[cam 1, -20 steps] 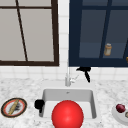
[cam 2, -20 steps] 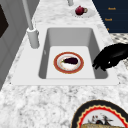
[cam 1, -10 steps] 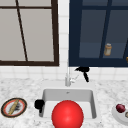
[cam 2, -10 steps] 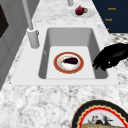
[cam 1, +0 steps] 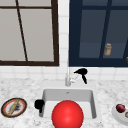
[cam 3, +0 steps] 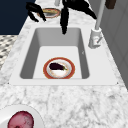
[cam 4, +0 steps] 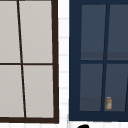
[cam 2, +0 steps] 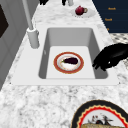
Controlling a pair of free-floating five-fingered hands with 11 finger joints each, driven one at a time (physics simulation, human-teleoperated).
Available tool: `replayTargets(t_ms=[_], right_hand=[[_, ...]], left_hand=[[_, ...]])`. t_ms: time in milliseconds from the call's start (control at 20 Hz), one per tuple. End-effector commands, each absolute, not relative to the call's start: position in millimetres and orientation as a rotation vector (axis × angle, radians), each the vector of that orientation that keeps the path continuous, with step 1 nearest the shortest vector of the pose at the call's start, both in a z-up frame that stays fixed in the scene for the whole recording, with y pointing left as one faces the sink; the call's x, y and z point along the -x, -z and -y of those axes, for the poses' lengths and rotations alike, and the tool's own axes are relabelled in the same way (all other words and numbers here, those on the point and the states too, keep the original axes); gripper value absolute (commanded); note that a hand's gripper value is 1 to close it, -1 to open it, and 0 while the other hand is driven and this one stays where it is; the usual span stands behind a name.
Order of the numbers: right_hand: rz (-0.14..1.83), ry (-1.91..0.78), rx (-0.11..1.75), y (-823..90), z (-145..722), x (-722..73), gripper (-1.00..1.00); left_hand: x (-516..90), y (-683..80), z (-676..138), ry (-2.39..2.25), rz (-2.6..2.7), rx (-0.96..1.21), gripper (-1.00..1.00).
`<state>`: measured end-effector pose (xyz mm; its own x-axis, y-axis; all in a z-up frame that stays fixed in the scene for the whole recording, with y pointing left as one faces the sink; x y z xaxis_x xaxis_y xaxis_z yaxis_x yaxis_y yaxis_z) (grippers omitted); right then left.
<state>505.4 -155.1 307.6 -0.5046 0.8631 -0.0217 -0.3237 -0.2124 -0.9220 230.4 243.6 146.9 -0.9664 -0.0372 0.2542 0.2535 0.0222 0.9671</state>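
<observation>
Only right robot hand shifted since earlier frames: left robot hand [cam 1: 39, 104] hovering curled, empty, at sink [cam 1: 47, 93] rim; right robot hand [cam 1: 82, 72] relaxed by faucet [cam 1: 68, 79].

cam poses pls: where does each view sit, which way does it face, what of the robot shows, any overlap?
Front view: faces the sink head-on; left hand at its left rim, right hand by the faucet.
Left side view: looks along the sink from its left; left hand over the near rim.
Right side view: from its right; right hand above the basin.
Upper view: faces the window and cabinet.
Both side views share the plate with an eggplant.
</observation>
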Motion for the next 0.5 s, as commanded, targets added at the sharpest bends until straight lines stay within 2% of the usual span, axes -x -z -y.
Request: replayTargets(t_ms=[0,450], right_hand=[[1.163,-1.838,0.669,-284,147,-525,-1.0],[1.009,-1.836,0.511,-276,143,-586,-1.0]], left_hand=[[-230,-147,-244,2.049,2.085,0.225,0.0],[-230,-147,-244,2.049,2.085,0.225,0.0]])
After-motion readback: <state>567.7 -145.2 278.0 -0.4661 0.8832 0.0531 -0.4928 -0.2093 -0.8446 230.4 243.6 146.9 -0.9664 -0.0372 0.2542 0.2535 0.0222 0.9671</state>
